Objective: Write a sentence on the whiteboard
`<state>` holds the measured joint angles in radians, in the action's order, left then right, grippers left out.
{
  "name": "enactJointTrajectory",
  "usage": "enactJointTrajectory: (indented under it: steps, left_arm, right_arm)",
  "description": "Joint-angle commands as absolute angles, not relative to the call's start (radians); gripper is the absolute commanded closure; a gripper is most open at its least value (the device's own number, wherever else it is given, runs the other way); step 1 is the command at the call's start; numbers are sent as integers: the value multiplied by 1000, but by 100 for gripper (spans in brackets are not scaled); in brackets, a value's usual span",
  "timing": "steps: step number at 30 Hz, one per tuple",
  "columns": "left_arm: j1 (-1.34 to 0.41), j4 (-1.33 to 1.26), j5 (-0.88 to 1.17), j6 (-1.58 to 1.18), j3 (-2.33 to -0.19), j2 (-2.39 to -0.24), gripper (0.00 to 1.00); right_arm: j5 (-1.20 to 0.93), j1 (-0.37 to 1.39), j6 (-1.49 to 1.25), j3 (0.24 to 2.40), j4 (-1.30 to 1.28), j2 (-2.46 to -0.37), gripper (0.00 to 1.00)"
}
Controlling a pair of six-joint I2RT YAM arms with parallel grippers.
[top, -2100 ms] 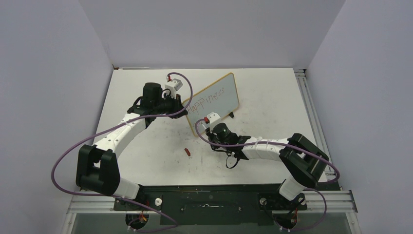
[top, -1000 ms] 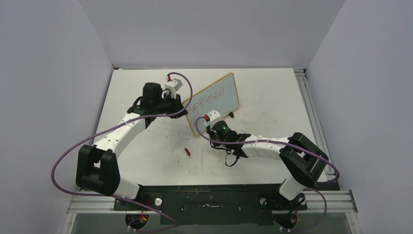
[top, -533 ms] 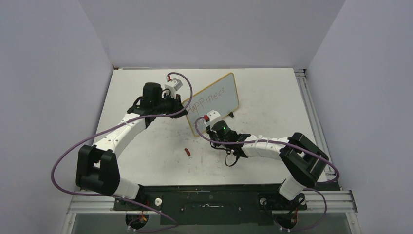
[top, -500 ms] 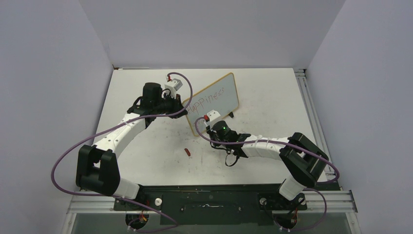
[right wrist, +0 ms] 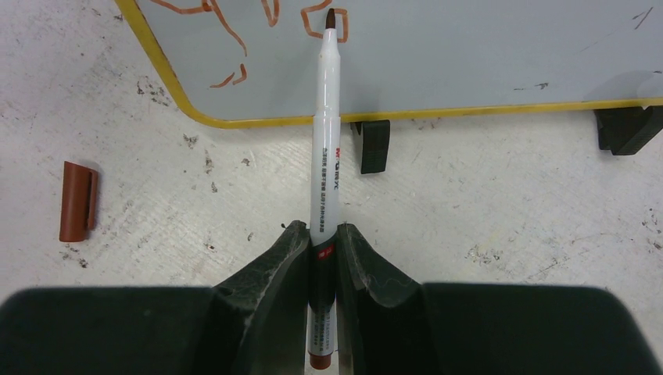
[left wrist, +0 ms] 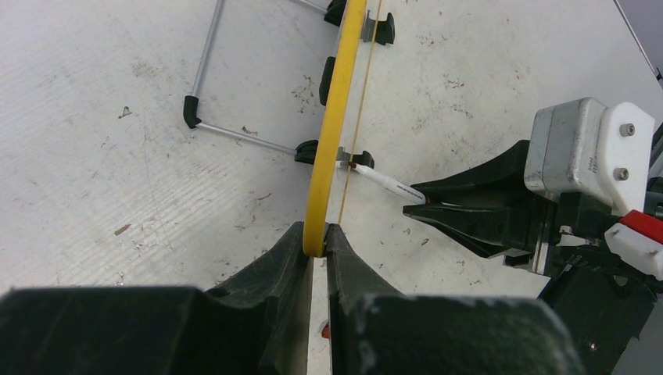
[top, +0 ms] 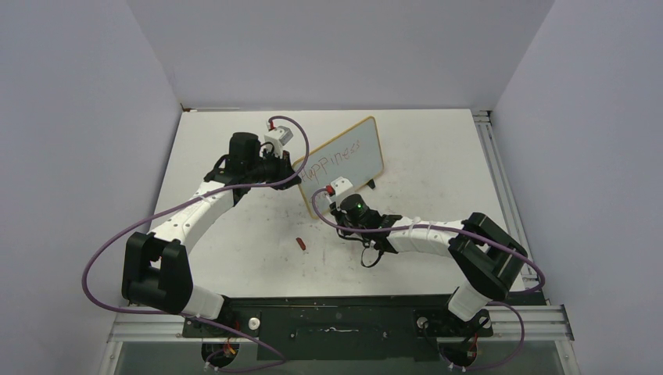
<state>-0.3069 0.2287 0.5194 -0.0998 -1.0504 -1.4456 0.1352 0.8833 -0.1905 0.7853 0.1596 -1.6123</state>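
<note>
The whiteboard (top: pixel 344 160) stands tilted on black feet at the table's middle back, with one slanted line of red lettering (top: pixel 335 159) on it and more red strokes begun below. My left gripper (top: pixel 293 176) is shut on the board's yellow frame (left wrist: pixel 327 156) at its left end. My right gripper (right wrist: pixel 320 242) is shut on a white marker (right wrist: pixel 327 125) with a red end. The marker tip touches the board's lower left part beside red strokes (right wrist: pixel 223 31). In the top view the right gripper (top: pixel 338 205) sits just below the board.
The red marker cap (top: pixel 302 244) lies on the table left of the right arm; it also shows in the right wrist view (right wrist: pixel 77 201). The board's wire stand (left wrist: pixel 211 78) rests behind it. The tabletop carries scattered scuff marks.
The right gripper with the marker has shifted slightly along the board's lower edge. The left arm and the board have stayed still.
</note>
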Motion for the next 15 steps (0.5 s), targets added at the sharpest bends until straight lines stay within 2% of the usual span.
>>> enactJointTrajectory:
  steps: [1, 15]
  left_arm:
    - [-308, 213, 522, -86, -1081, -1405, 100]
    - [-308, 212, 520, -85, -1081, -1404, 100]
  right_arm:
    - [145, 896, -175, 822, 210, -1589, 95]
    - [222, 889, -199, 789, 199, -1502, 95]
